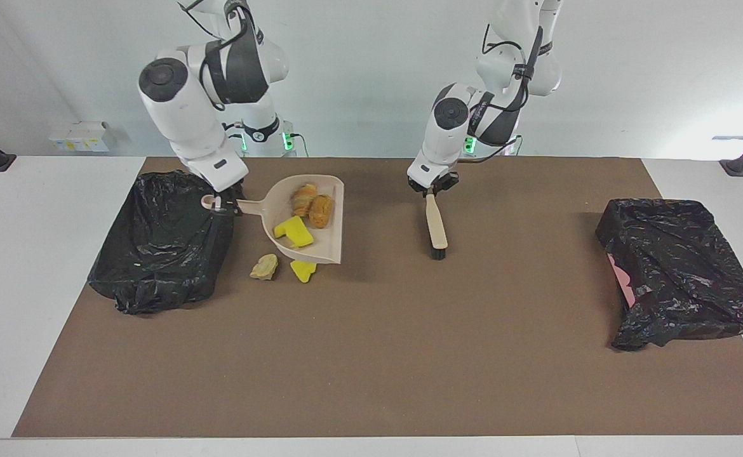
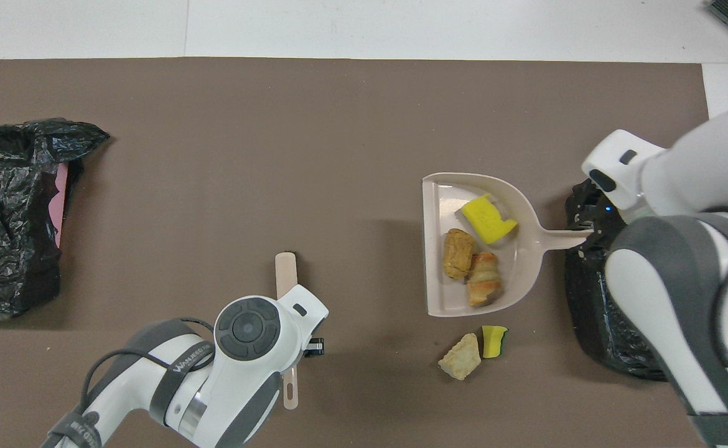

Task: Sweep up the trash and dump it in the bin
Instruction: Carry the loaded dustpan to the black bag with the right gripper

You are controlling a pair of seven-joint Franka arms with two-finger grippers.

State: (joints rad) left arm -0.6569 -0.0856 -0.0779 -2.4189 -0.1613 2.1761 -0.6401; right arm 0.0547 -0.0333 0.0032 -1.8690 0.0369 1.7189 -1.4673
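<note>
Dustpan (image 1: 311, 238): three scraps, right pincer (image 1: 219, 206) gripping; left pincer (image 1: 432, 188) gripping brush (image 1: 435, 223).

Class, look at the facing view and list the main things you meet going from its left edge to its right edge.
Black-lined bin → tan bread scrap → beige dustpan, held up carrying three scraps → wooden-handled brush → second black-lined bin.

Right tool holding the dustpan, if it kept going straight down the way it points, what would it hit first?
Most likely the black bin: the right tool, shut on the dustpan handle, hangs over the bin's rim, though depth is hard to judge.
</note>
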